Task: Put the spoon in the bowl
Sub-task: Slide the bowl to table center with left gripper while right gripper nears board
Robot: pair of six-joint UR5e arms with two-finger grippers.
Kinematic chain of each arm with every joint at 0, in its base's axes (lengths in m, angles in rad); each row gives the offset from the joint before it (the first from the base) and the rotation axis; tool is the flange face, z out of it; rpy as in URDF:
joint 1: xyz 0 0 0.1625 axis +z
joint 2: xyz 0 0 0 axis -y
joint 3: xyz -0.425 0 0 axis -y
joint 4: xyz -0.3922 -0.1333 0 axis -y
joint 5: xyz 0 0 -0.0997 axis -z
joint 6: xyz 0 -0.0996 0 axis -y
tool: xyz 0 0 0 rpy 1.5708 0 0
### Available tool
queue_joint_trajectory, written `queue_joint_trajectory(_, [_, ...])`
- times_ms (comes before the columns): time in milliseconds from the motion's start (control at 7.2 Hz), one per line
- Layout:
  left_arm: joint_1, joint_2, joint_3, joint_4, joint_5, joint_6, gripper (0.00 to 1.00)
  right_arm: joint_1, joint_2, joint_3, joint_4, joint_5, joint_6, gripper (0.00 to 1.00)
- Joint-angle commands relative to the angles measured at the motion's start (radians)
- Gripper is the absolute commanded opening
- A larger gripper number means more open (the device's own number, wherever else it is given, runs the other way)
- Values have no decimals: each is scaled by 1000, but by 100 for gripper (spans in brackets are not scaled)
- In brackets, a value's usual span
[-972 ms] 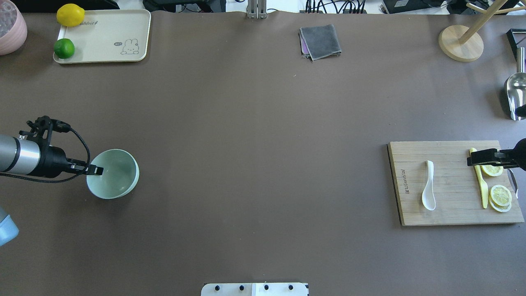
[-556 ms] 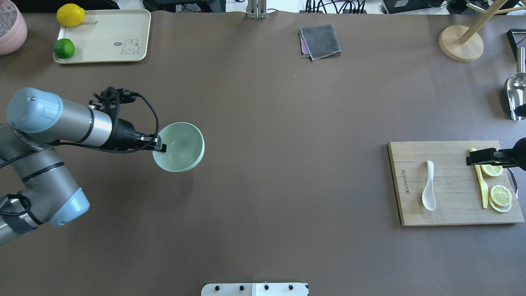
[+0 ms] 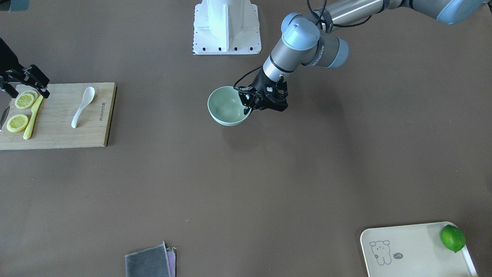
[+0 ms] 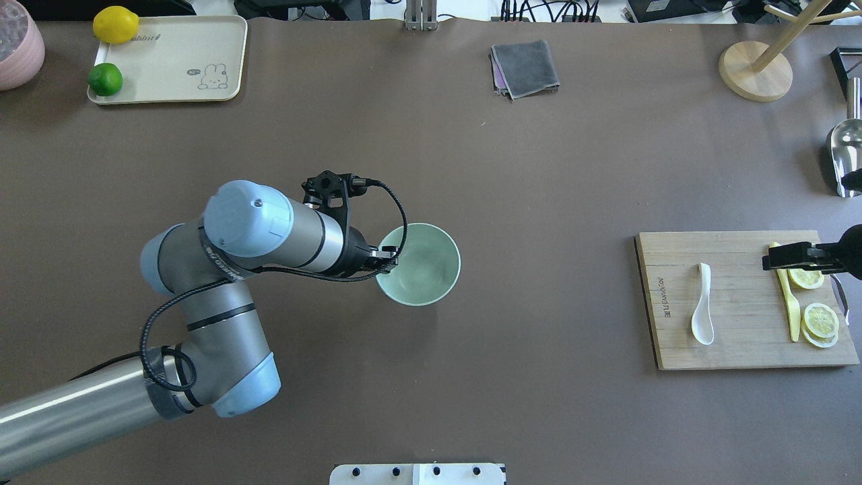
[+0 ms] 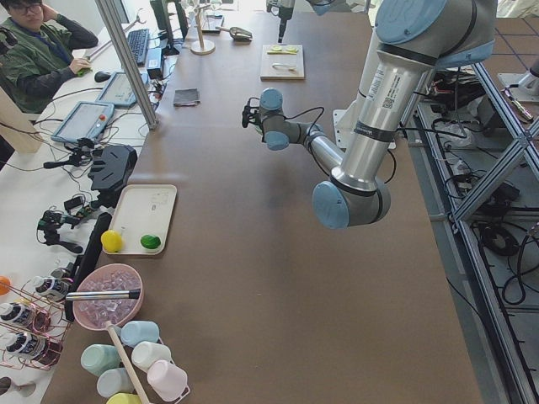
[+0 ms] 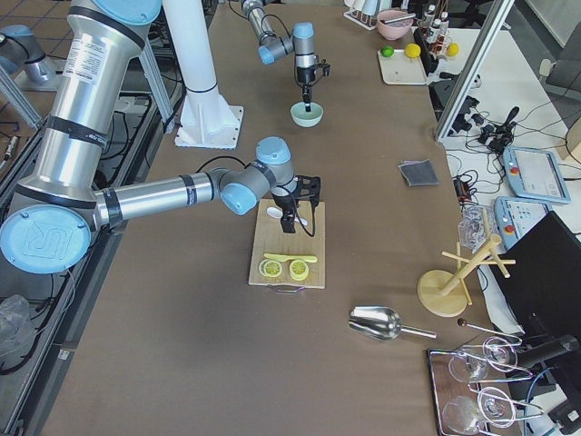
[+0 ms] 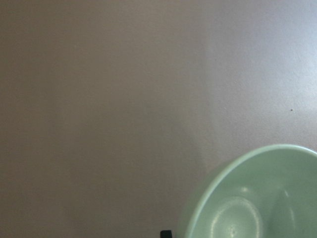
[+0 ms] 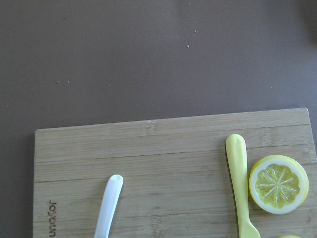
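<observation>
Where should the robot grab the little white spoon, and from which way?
The spoon lies flat on the cutting board, so come straight down from above. Pinch the slim handle across its narrow width; the scoop is wide and rounded and would likely slip.

Spoon (image 4: 702, 304) on board (image 4: 741, 337), beside knife (image 4: 789, 303)

- The bowl (image 4: 425, 267), pinched at its rim by the left gripper (image 4: 388, 260), is now much closer to the cutting board (image 4: 741, 306) than a second ago.
- The left arm (image 4: 256, 236) stretches farther toward the cutting board.
</observation>
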Motion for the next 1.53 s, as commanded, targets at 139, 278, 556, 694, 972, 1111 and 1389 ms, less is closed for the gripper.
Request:
queue_joint_trajectory(139, [24, -80, 92, 16, 58, -13, 24, -2, 3, 0, 0, 0, 0, 100])
queue_joint_trajectory(278, [24, -75, 86, 16, 61, -12, 98, -2, 3, 0, 0, 0, 0, 100])
queue_joint_trajectory(556, [-67, 4, -33, 27, 17, 33, 98, -2, 3, 1, 0, -5, -11, 100])
queue_joint_trajectory(694, [-193, 36, -89, 120, -143, 144, 98, -11, 3, 1, 0, -18, 0, 100])
queue_joint_trajectory(972, [-481, 210, -179, 197, -373, 479, 98, -67, 6, 3, 0, -73, 163, 97])
queue_joint_trajectory(1111, [-620, 287, -166, 200, -479, 648, 98, -130, 14, 3, 0, -136, 272, 96])
queue_joint_trajectory(1389, [-733, 412, -157, 200, -491, 900, 98, -239, 43, 0, 0, -227, 365, 95])
